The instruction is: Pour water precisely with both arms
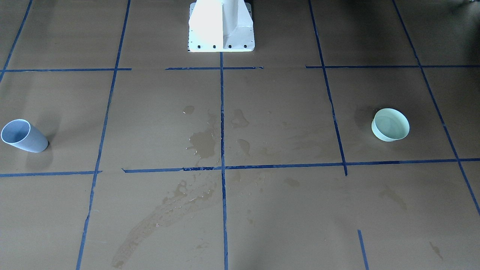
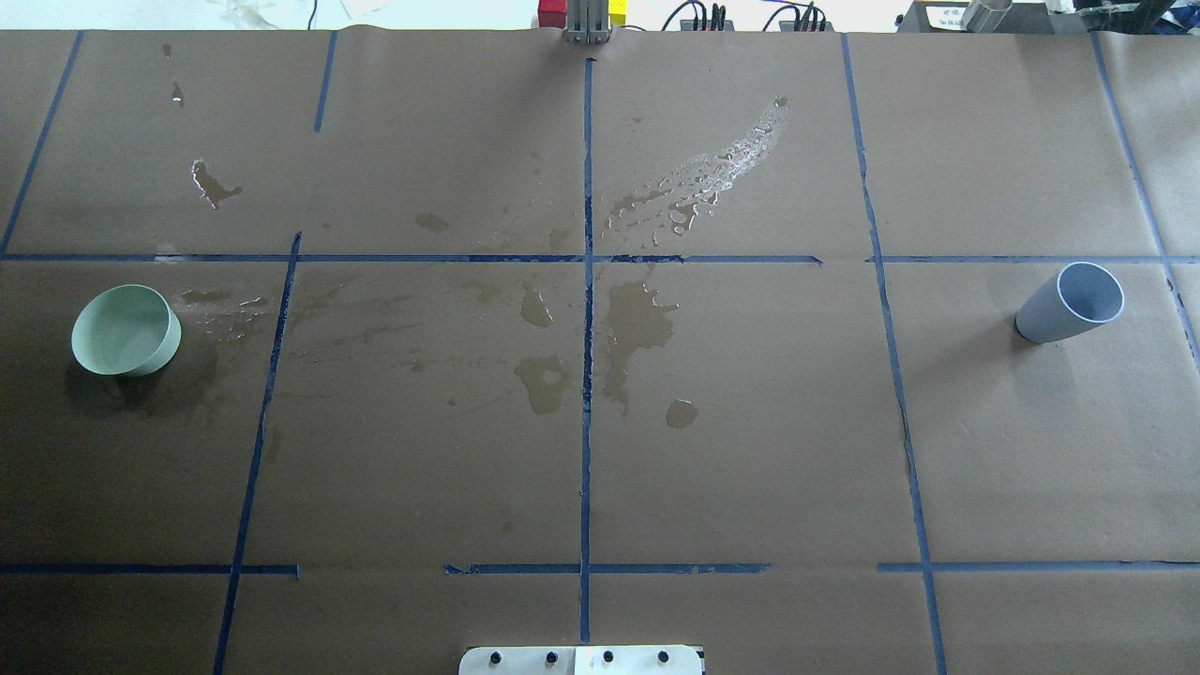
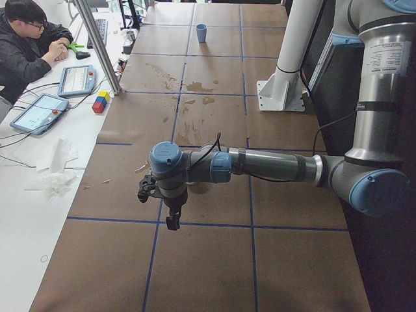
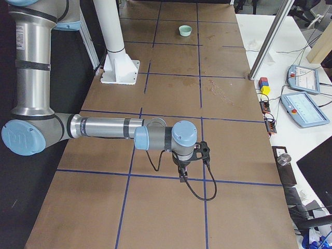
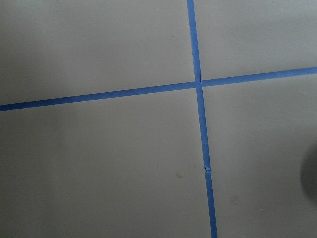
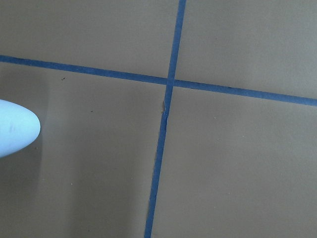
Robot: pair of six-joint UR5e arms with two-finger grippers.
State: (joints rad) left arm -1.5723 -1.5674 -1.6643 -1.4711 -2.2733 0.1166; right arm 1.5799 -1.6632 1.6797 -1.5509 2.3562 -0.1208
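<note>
A pale green bowl (image 2: 127,330) stands at the table's left and a grey-blue cup (image 2: 1072,302) at its right; both also show in the front view, the bowl (image 1: 390,125) and the cup (image 1: 23,135). I cannot tell whether either holds water. Neither arm shows in the overhead or front view. The left arm's gripper (image 3: 172,220) hangs well above a tape crossing, seen only from the left end. The right arm's gripper (image 4: 182,174) hangs over a tape line, seen only from the right end. I cannot tell whether either gripper is open or shut. Both wrist views show paper and tape, with a dark shape at the left one's edge and part of the cup at the right one's.
Dark wet patches (image 2: 637,323) and glossy spilled drops (image 2: 717,169) mark the brown paper near the middle. The white pedestal (image 1: 221,26) stands at the robot's side. A person (image 3: 29,45), tablets and coloured blocks (image 3: 100,103) are on the side bench.
</note>
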